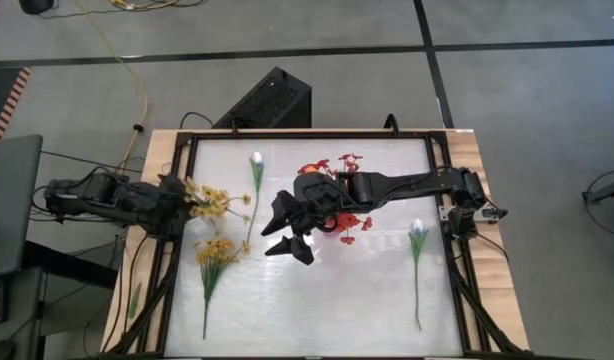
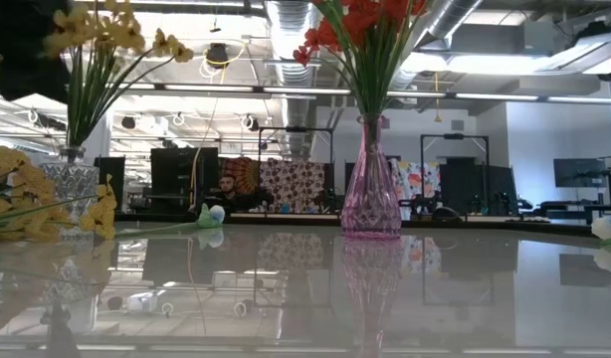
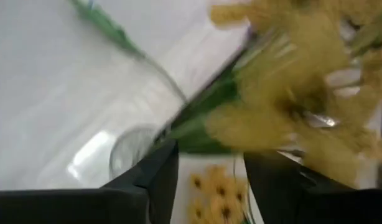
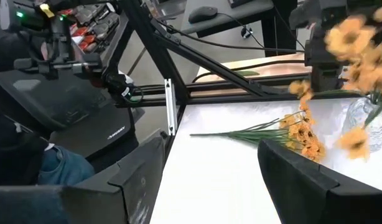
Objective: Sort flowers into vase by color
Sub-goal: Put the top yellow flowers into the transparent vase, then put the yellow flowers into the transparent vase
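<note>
The yellow blossom spray with green plastic stems [image 3: 284, 106] stands in the clear ribbed glass vase [image 2: 69, 189] at the desk's [image 1: 327, 310] left edge, right at the left gripper [image 1: 177, 205], whose dark fingers are parted with stems between them. A second yellow spray [image 1: 215, 255] lies flat nearby. The right gripper [image 1: 287, 235] hovers released mid-desk beside the pink glass vase [image 2: 371, 189] of red blossoms.

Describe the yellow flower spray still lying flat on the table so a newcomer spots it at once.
Start at the table's left edge, just below the left gripper. The yellow spray lies there, green stem trailing toward the near edge. Unlike the white tulips, it has many small yellow blossoms.
</note>
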Tool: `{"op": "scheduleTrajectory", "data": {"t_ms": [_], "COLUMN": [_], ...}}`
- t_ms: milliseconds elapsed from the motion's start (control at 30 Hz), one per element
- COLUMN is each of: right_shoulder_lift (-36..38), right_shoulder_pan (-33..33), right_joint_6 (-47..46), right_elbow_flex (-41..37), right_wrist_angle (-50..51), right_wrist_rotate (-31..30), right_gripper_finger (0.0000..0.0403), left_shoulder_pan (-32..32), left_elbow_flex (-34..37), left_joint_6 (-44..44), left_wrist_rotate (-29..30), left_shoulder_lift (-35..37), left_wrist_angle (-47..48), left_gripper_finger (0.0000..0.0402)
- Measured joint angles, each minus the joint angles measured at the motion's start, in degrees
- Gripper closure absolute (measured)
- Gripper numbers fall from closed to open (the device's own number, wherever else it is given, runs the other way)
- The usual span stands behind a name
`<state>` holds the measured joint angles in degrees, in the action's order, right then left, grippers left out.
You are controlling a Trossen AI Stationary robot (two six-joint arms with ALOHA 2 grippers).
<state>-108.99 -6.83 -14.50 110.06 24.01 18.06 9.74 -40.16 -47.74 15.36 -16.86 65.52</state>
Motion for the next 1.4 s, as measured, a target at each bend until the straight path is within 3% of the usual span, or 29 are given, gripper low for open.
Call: {"op": "scheduleTrajectory", "data": {"t_ms": [167, 433, 600, 867, 1133, 1400], "right_shoulder_lift": [0.0, 0.0, 0.0, 0.0, 0.0, 0.0], "right_shoulder_pan": [0.6, 0.5, 0.0, -1.6, -3.0, -3.1], "right_joint_6": [0.2, 0.9, 0.9, 1.0, 1.0, 1.5], "right_elbow_flex": [0.0, 0.0, 0.0, 0.0, 0.0, 0.0], "right_wrist_angle": [0.0, 0.0, 0.5, 4.1, 9.2, 10.9], "right_wrist_rotate": [0.0, 0.0, 0.0, 0.0, 0.0, 0.0], "right_gripper_finger": [0.0117, 0.0117, 0.0117, 0.0117, 0.0117, 0.0117], "left_shoulder_pan": [0.0, 0.0, 0.0, 2.8, 11.6, 22.8], "left_elbow_flex": [-2.2, -2.4, -2.4, -2.4, -2.3, -2.3], "left_joint_6": [-3.6, -13.2, -16.6, -15.3, -26.7, -35.4], "left_wrist_rotate": [-8.4, -30.8, -36.8, -37.6, -36.2, -33.0], "left_shoulder_lift": [0.0, -1.3, -5.8, -19.9, -32.0, -42.6], "left_wrist_angle": [3.0, 7.3, 7.4, 4.7, 2.9, -12.1], "left_gripper_finger": [0.02, 0.0184, 0.0184, 0.0184, 0.0184, 0.0184]}}
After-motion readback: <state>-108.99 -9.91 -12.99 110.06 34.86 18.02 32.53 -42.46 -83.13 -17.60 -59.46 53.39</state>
